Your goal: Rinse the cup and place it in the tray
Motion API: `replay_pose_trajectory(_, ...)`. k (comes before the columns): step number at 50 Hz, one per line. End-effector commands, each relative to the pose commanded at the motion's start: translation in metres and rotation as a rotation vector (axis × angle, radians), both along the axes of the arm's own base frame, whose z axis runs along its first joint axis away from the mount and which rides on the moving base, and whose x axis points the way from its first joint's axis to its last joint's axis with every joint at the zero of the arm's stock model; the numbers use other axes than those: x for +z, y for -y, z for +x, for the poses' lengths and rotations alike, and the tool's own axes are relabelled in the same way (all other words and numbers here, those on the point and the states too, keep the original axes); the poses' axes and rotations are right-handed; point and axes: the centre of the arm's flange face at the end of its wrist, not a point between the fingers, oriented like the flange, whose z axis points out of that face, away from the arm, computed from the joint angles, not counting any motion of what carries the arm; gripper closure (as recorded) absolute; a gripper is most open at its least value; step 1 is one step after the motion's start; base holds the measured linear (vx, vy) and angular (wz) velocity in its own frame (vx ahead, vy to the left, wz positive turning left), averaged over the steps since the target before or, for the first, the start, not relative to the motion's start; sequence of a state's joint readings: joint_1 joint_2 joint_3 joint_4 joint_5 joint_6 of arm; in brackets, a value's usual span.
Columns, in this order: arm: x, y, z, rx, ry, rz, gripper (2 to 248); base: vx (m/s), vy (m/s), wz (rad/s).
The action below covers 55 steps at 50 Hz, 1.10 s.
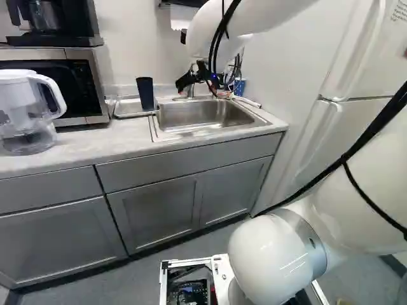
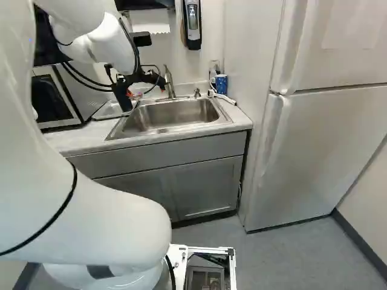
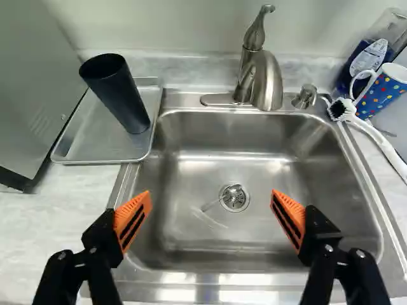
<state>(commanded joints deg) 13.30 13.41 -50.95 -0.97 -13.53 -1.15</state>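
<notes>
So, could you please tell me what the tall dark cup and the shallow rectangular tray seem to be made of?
The tall dark cup looks like matte plastic, judging by its dull, even surface, though coated metal is possible. The shallow rectangular tray appears to be smooth metal, given its silvery sheen.

Grey cabinets (image 1: 156,213) under pale counter (image 1: 95,145); white fridge (image 2: 320,145); grey floor (image 2: 290,260).

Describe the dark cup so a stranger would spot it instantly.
Find the metal sink in the counter. Beside it, next to the microwave, lies a shallow metal tray. On it stands the cup: tall, plain and dark, with no visible handle, unlike the spotted, handled mug across the sink.
</notes>
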Motion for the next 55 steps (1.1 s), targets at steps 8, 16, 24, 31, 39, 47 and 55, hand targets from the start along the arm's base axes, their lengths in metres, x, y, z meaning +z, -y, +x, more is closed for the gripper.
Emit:
replay_pose_trajectory(8, 0.0, 0.0, 0.0, 0.0, 0.0, 0.0, 3, -0.109, 0.0, 0.018)
replay_pose_trajectory(16, 0.0, 0.0, 0.0, 0.0, 0.0, 0.0, 3, -0.108, -0.002, 0.015)
replay_pose_trajectory(24, 0.0, 0.0, 0.0, 0.0, 0.0, 0.0, 3, -0.117, 0.002, 0.018)
replay_pose_trajectory(31, 0.0, 0.0, 0.0, 0.0, 0.0, 0.0, 3, -0.115, 0.001, 0.018)
replay_pose_trajectory(39, 0.0, 0.0, 0.0, 0.0, 0.0, 0.0, 3, -0.122, 0.002, 0.02)
replay_pose_trajectory(47, 0.0, 0.0, 0.0, 0.0, 0.0, 0.0, 3, -0.116, 0.0, 0.018)
replay_pose_trajectory(55, 0.0, 0.0, 0.0, 0.0, 0.0, 0.0, 3, -0.122, 0.002, 0.02)
